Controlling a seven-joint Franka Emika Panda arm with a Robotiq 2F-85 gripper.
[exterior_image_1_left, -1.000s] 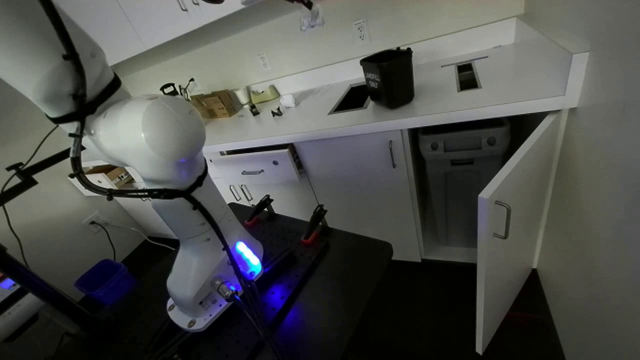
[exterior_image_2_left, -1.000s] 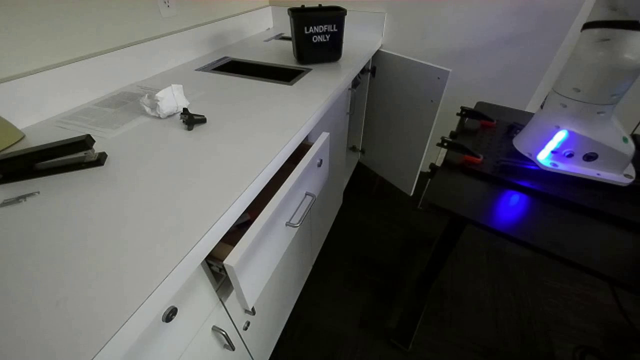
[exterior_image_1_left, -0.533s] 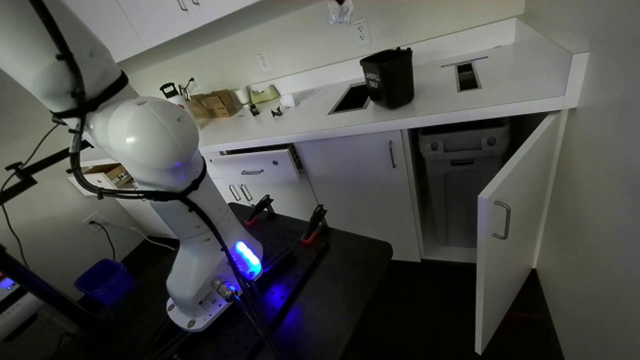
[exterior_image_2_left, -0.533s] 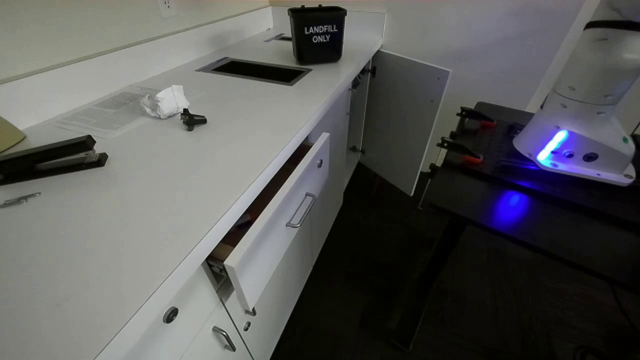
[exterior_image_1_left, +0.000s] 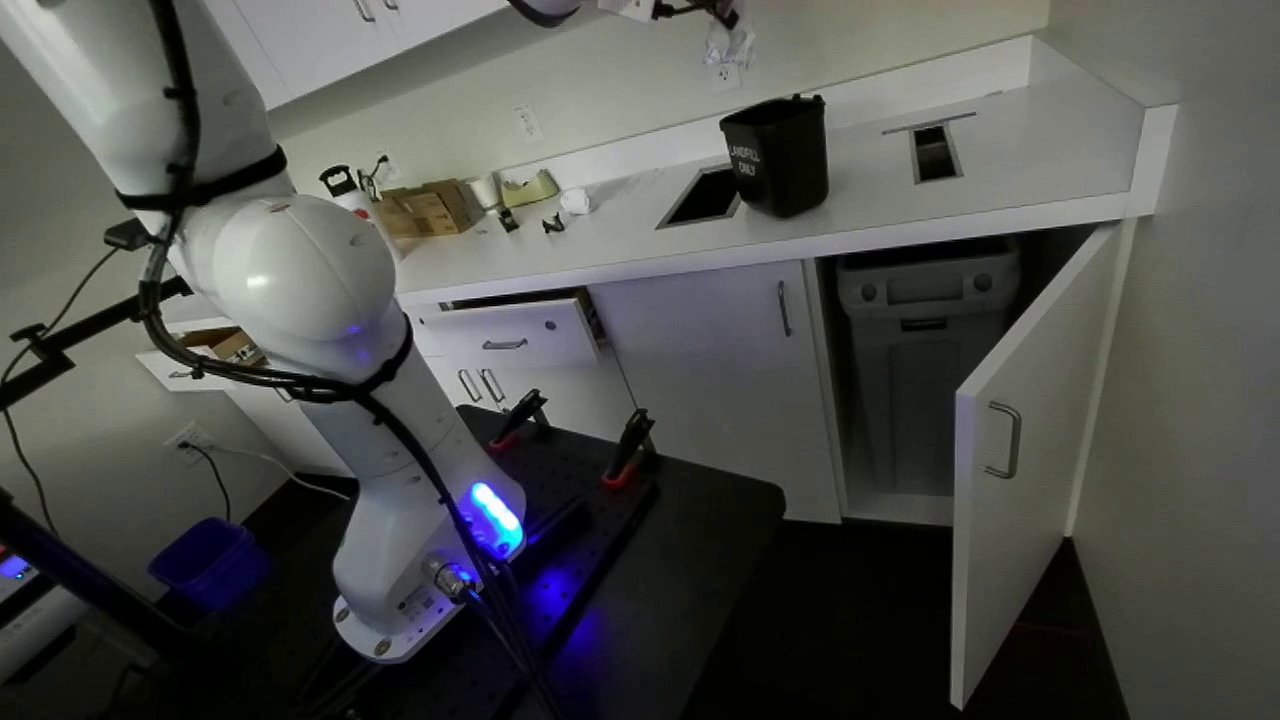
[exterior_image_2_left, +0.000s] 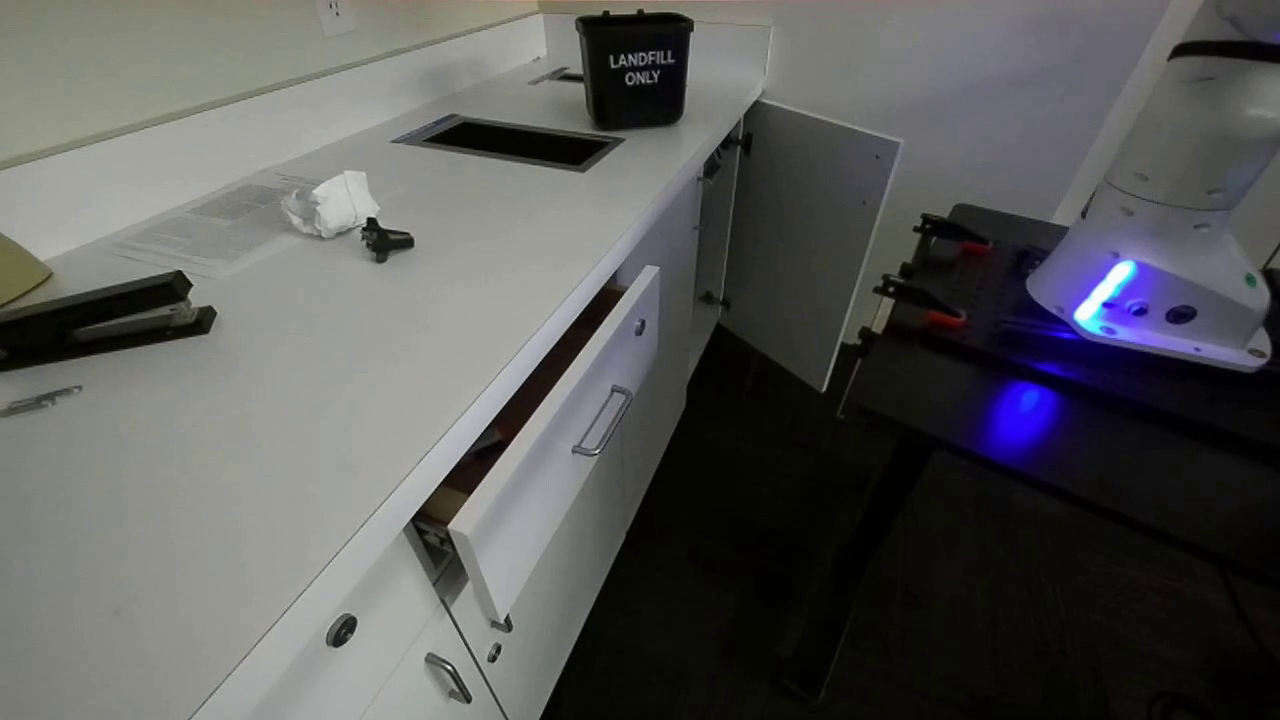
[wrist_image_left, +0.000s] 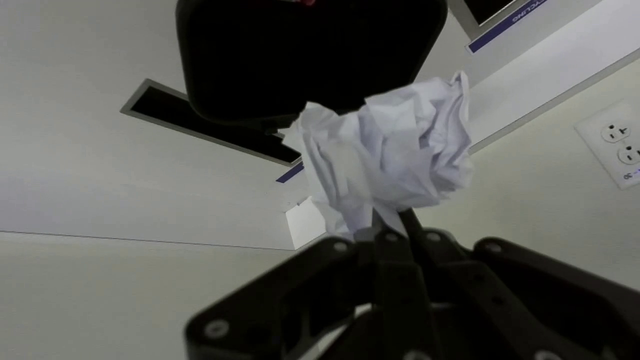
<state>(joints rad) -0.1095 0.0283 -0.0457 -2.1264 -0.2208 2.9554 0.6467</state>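
**White counter (exterior_image_2_left: 330, 350) below, crumpled paper (wrist_image_left: 390, 150) in your grip**

Your gripper (wrist_image_left: 394, 225) pinches the paper tightly, holding it above rim level near the black bin (exterior_image_1_left: 785, 165) marked LANDFILL ONLY. Whether it hangs over the opening, you can't quite judge.

Dim overall, grey-green cast. Base LED (exterior_image_2_left: 1105, 290) blown out at 3 o'clock in an exterior view, blue glow spilling on the black table (exterior_image_2_left: 950, 390) below; floor (exterior_image_2_left: 720, 560) crushed to black at 5 o'clock. Soft shadow under the wall cabinets (exterior_image_1_left: 330, 40), 11 o'clock. Wrist view: crumpled paper (wrist_image_left: 385, 150) pale, slightly soft; gripper (wrist_image_left: 400, 227) blurred, 5 o'clock; bin (wrist_image_left: 200, 100) interior detail mostly lost, 12 o'clock.
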